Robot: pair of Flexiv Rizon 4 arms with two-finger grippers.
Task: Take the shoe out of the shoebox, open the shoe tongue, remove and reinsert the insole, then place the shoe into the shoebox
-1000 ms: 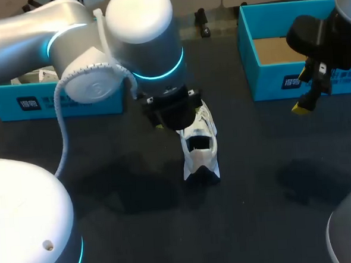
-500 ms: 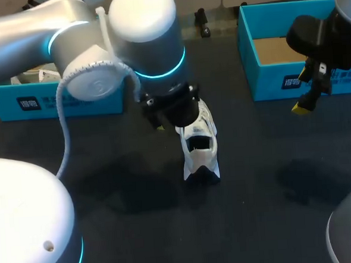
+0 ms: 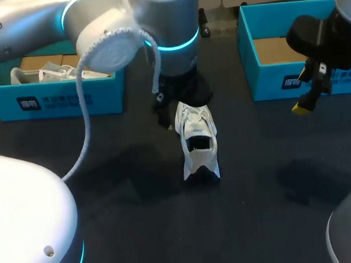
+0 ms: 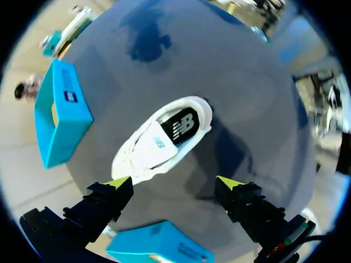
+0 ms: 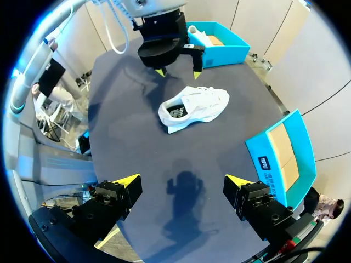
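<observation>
A white shoe [image 3: 197, 139] lies on the dark table, its opening facing up and its dark insole [image 4: 184, 126] showing inside. My left gripper [image 3: 173, 112] hangs just behind the shoe's toe, open and holding nothing. In the left wrist view the shoe [image 4: 159, 139] lies ahead of the open left gripper [image 4: 174, 183], its toe close to one fingertip [image 4: 118, 183]. My right gripper [image 3: 309, 96] hovers open and empty in front of the right shoebox [image 3: 267, 78], far from the shoe [image 5: 194, 107].
The left blue shoebox [image 3: 54, 100] holds another white shoe [image 3: 41, 74]. The right blue shoebox shows a bare cardboard bottom. Both boxes stand at the table's back edge. The dark tabletop [image 3: 257, 192] spreads in front of the shoe.
My left arm has drawn back and up from over the shoe, uncovering its toe and the left shoebox. The shoe and right arm have not moved.
</observation>
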